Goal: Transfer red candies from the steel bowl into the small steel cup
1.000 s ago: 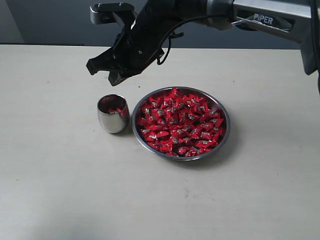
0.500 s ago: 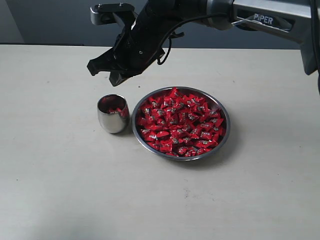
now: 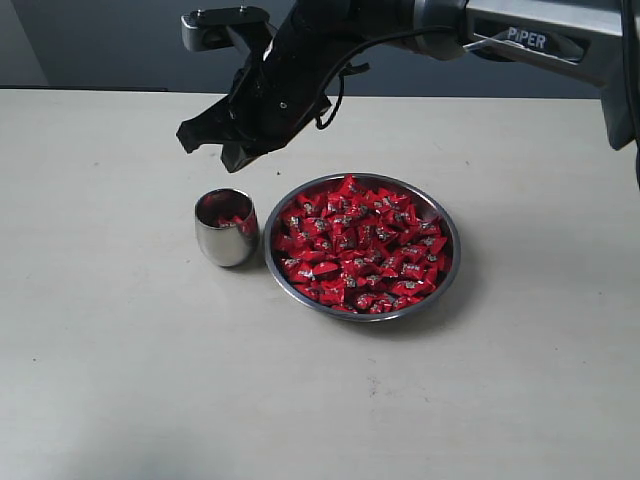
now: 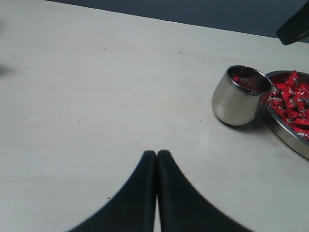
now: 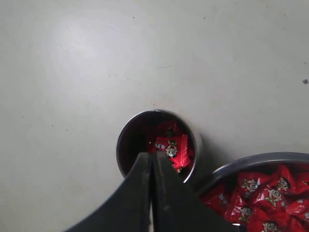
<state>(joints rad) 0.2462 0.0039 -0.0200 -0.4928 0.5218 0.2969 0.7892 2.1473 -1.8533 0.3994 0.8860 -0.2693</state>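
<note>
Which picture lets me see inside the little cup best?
The right wrist view. It looks straight down into the cup, so a red candy lying inside is plain. The exterior view shows the cup at a slant with only a red glint inside. The left wrist view shows the cup side-on, with a little red at the rim.
</note>
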